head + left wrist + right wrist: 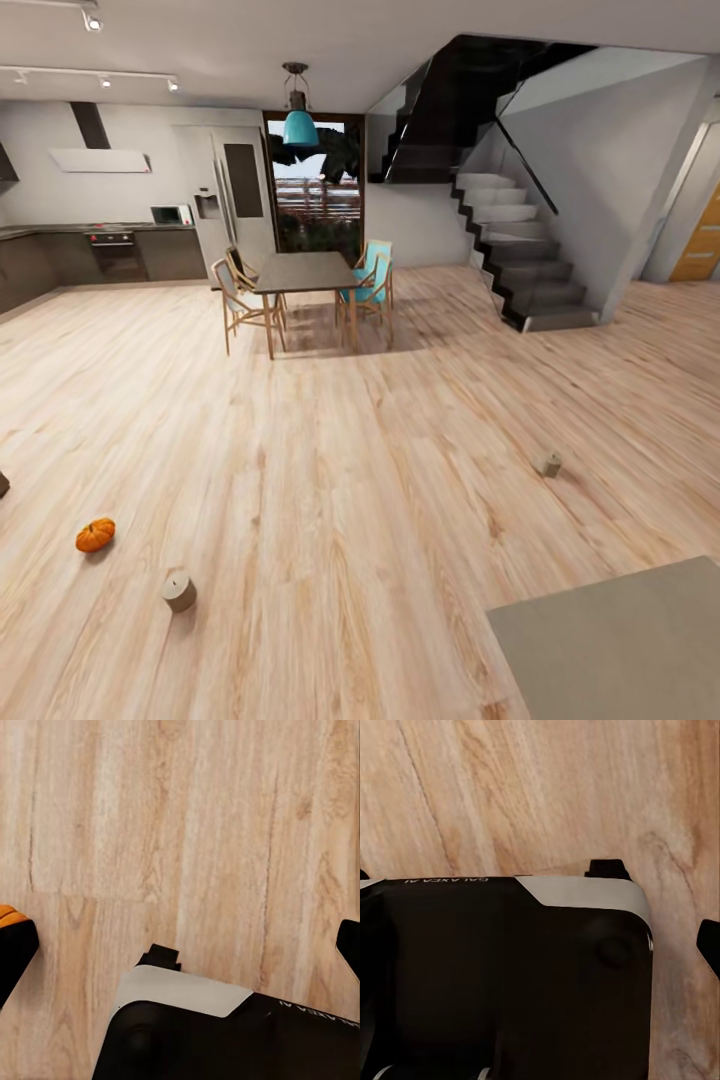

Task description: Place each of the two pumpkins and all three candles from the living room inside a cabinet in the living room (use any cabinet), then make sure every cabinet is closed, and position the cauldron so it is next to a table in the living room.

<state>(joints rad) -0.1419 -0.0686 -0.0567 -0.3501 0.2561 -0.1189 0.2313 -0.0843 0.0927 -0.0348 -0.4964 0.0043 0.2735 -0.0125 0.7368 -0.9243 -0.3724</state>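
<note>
light: bright, even | shadows: soft under dining table (305, 272) | render: sharp, wide-angle stretch at edges

Wood floor (360, 480): pumpkin (95, 535), candle (179, 591) near; likely second candle (547, 463) well apart.

In the left wrist view the base (225, 1035) is showing as a glossy black shell with a pale grey panel on its upper edge and a small black tab sticking out above it. Faint mirrored lettering is running along the black edge. A black finger (13, 949) with part of the orange pumpkin behind it is showing at one side, and a second black finger (349, 943) at the other. The right wrist view is showing the same black shell (502, 982) with its grey panel, lettering and a round dimple.
</note>
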